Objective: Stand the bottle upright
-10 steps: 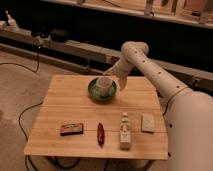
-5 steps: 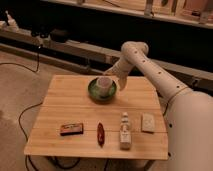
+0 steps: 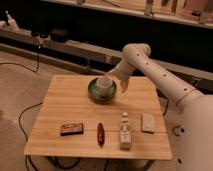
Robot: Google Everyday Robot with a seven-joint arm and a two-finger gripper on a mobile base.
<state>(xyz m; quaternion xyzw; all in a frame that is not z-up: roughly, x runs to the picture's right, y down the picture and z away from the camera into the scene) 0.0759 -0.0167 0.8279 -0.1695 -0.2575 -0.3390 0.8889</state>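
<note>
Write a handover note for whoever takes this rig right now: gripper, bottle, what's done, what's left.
Gripper: open, holding nothing, over the far half of the table, just right of the green bowl that holds a white cup.
Bottle: lying on its side near the front edge, cap end toward the bowl, between the red pepper-like object and the whitish pad, touching neither.
Done: nothing yet; the bottle is not gripped.
Left: bring the gripper to the bottle, grasp it, stand it upright, release.
</note>
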